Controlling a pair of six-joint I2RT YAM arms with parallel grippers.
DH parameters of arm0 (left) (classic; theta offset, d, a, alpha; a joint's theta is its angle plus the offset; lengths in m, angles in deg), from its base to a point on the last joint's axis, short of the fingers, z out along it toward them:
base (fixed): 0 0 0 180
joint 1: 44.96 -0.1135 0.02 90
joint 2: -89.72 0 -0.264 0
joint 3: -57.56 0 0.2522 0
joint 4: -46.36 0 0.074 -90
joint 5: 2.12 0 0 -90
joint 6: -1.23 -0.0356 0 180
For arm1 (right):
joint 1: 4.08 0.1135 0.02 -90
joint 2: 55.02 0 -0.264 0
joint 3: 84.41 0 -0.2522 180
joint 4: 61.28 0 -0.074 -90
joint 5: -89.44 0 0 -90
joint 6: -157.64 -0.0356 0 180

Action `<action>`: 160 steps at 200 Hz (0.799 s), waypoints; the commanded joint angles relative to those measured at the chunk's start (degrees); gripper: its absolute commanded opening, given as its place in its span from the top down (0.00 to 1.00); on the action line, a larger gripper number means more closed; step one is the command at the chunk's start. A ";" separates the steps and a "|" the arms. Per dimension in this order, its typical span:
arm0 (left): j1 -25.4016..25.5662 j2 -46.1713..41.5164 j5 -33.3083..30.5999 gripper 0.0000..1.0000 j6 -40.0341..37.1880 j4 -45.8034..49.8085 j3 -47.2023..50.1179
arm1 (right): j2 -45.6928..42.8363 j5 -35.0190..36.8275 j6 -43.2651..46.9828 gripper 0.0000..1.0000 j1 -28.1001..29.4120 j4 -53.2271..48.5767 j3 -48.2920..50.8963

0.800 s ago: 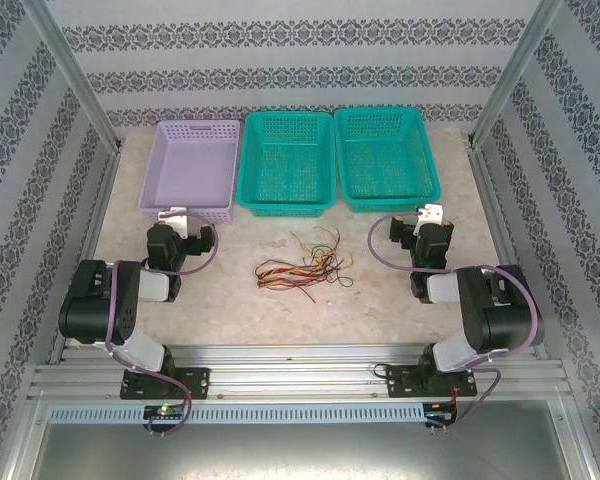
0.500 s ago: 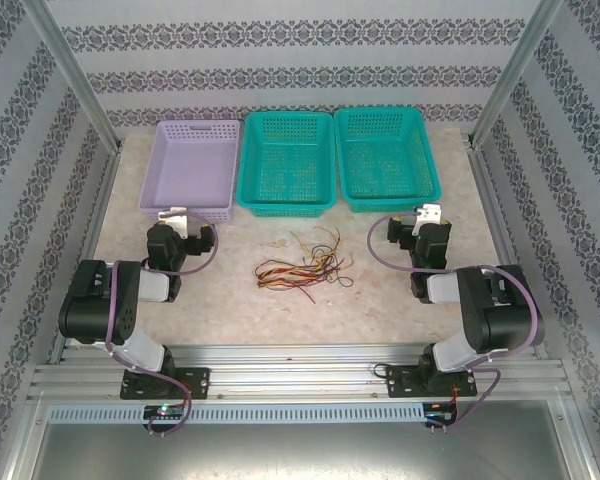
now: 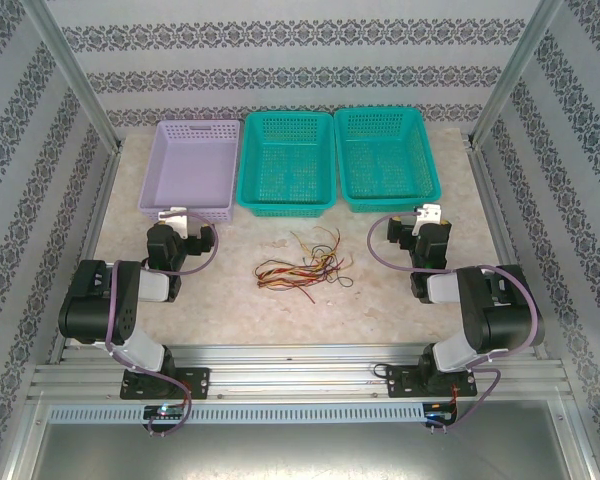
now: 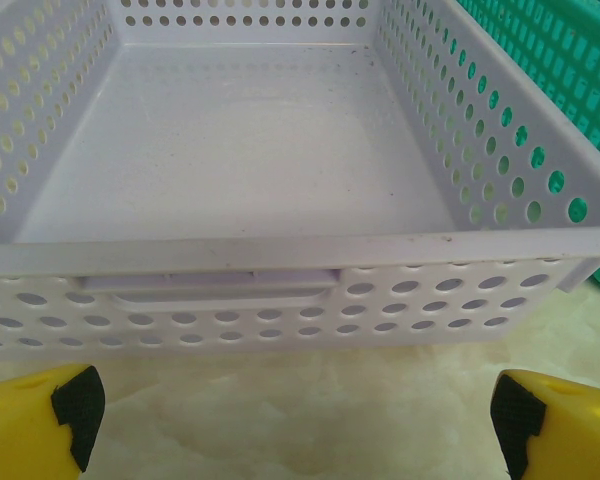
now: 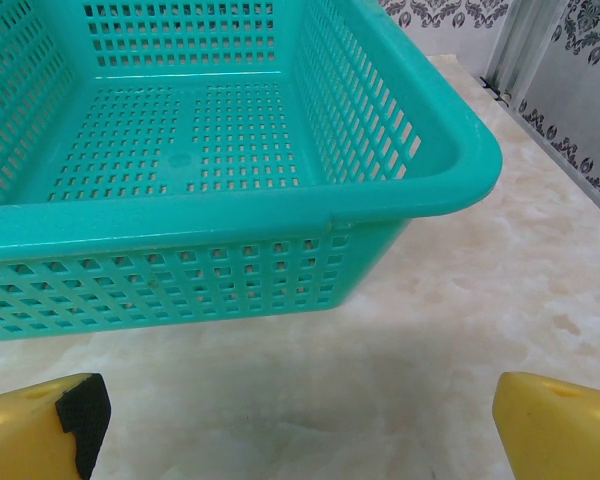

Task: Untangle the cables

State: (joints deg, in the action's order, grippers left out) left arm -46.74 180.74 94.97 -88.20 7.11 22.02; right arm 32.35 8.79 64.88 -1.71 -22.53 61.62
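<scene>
Cables (image 3: 302,266) tangled at worktop (image 3: 380,300) centre. Left gripper (image 4: 295,420) spread wide, empty, facing lilac basket (image 4: 280,250); right gripper (image 5: 298,420) likewise, facing teal basket (image 5: 230,212).

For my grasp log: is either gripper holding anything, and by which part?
Nothing is held. The left gripper and the right gripper are open and empty; the thin red, yellow and black cables lie untouched on the beige table.

Crossings among cables (image 3: 302,266), seemingly indistinct
</scene>
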 commanded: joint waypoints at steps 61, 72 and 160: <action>-0.06 -0.23 0.46 0.00 -0.67 0.19 -0.72 | -0.80 -1.34 0.55 0.02 -0.36 0.40 -1.06; -0.06 -0.23 0.46 0.00 -0.66 0.19 -0.72 | -0.79 -1.35 0.52 0.02 -0.35 0.40 -1.06; -0.06 -0.21 0.49 0.00 -0.67 0.19 -0.72 | -19.24 0.38 -1.28 0.02 0.36 -12.53 1.85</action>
State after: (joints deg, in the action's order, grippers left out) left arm -46.74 180.74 94.99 -88.22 7.11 22.02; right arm 20.73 7.94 65.10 -1.66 -27.65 63.17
